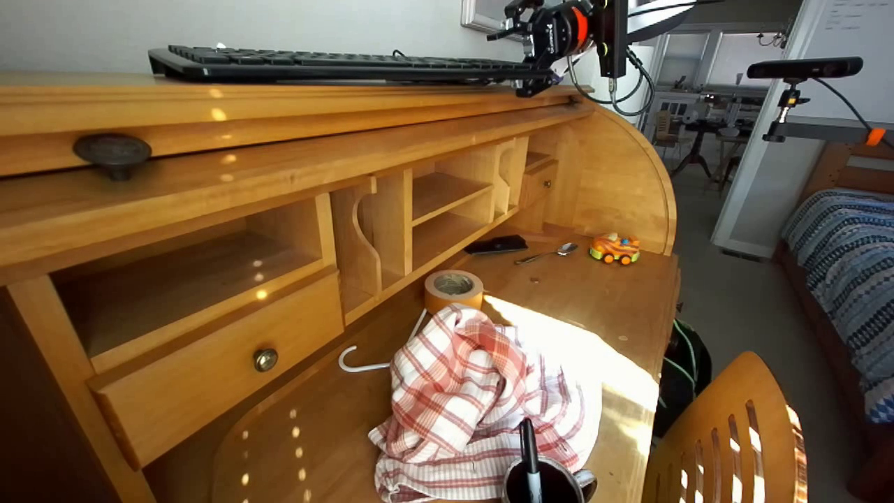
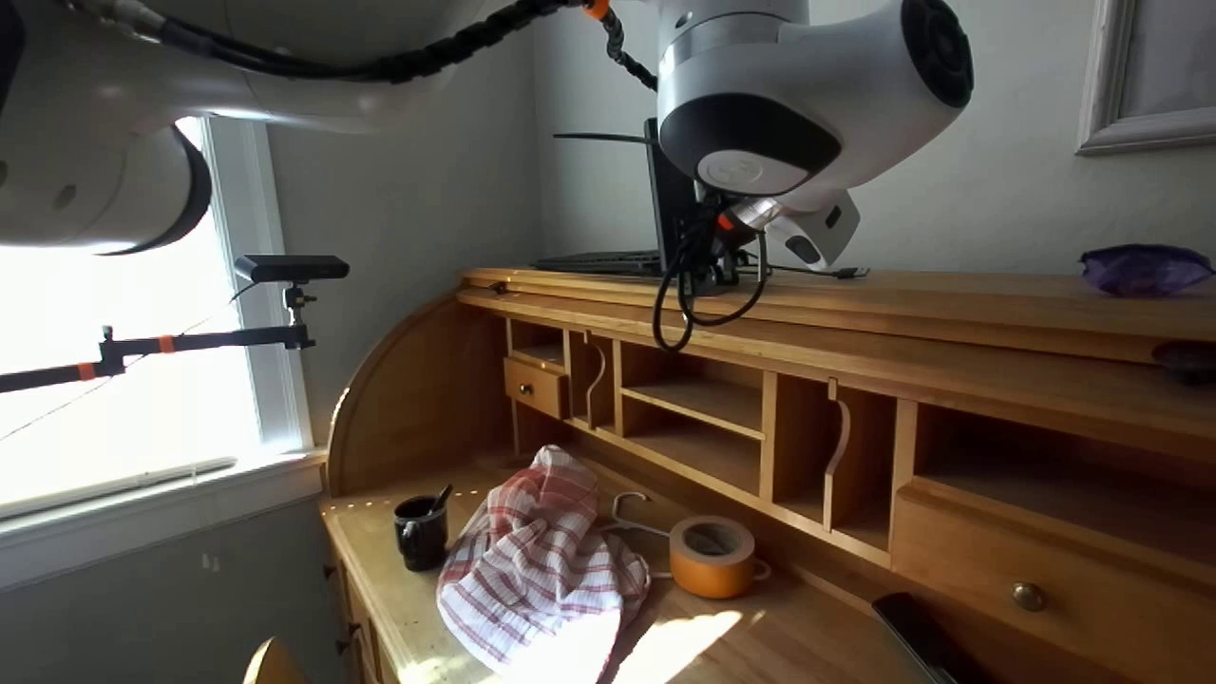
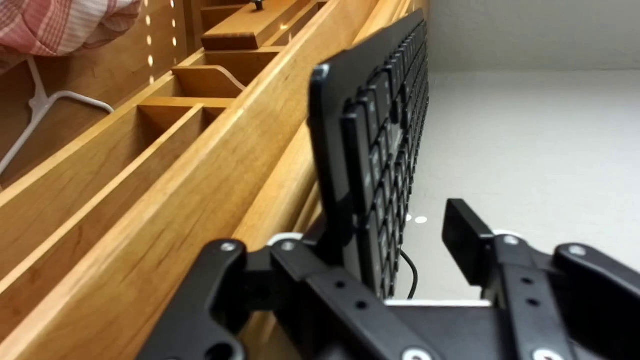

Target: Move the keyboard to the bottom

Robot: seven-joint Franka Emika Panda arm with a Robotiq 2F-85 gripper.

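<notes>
The long black keyboard point(image 1: 335, 68) lies on the narrow top ledge of the desk in both exterior views point(image 2: 603, 262). In the wrist view its near end point(image 3: 370, 150) reaches between my fingers. My gripper point(image 3: 392, 237) is open at that end. One finger is close against the keyboard's underside; whether it touches cannot be told. The opposite finger stands apart above the keys. In an exterior view the gripper point(image 1: 515, 59) shows at the keyboard's end; cables partly cover it elsewhere. The bottom, the glossy wooden work surface point(image 1: 559, 286), lies below in both exterior views point(image 2: 807, 655).
On the work surface are a checked cloth point(image 1: 461, 391), a tape roll point(image 1: 454, 290), a white hanger point(image 1: 363, 367), a mug with a pen point(image 2: 421, 534), a phone point(image 1: 497, 244), a spoon point(image 1: 548, 253) and a toy car point(image 1: 614, 249). A purple packet point(image 2: 1145, 270) lies on the ledge.
</notes>
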